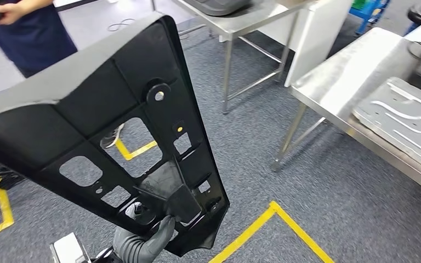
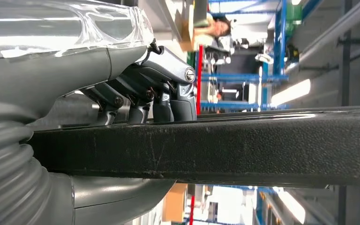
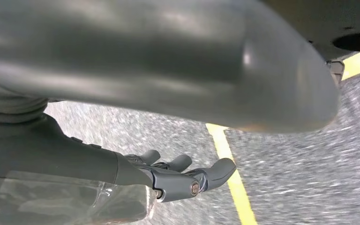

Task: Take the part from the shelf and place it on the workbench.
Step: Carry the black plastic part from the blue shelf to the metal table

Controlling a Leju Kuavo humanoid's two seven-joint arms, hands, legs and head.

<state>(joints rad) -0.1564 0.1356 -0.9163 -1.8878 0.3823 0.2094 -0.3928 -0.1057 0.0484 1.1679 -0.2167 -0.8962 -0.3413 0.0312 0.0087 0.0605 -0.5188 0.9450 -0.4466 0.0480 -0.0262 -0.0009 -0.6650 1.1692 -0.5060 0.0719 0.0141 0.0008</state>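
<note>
Gripping part (image 1: 115, 126) edge, left hand (image 1: 145, 241)

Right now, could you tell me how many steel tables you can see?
2: one steel table on the right, carrying a grey metal plate; another farther back, at top centre. Others may be hidden behind the black part.

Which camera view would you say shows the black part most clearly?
The head view: the black part shows nearly whole, cut-outs included, with the left hand at its lower end. The left wrist view shows only one edge; the right wrist view shows a blurred dark corner.
</note>
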